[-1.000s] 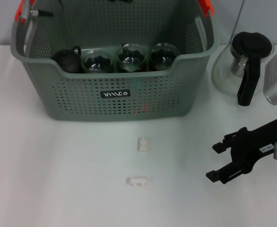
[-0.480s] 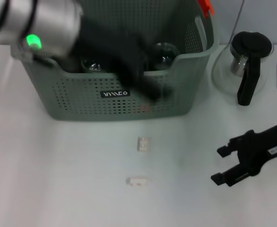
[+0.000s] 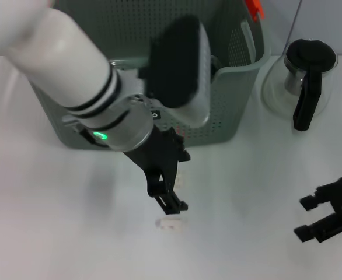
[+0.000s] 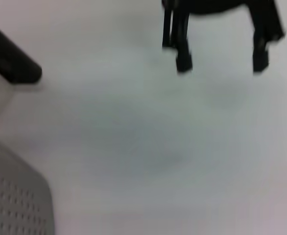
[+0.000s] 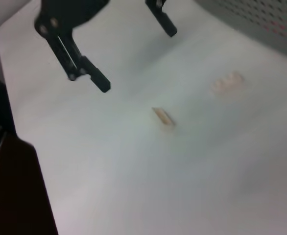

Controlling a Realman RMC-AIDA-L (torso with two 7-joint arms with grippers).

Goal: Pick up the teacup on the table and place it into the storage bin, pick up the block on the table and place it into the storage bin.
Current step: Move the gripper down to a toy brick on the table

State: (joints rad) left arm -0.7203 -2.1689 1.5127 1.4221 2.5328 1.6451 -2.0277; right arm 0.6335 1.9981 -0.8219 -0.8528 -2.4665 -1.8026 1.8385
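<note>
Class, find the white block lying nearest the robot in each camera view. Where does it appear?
Head view: the white block lies low centre, just below the left end effector.
Left wrist view: not in it.
Right wrist view: on the table, the one of two blocks lying farther from the bin.
Shared landmark: the storage bin.
</note>
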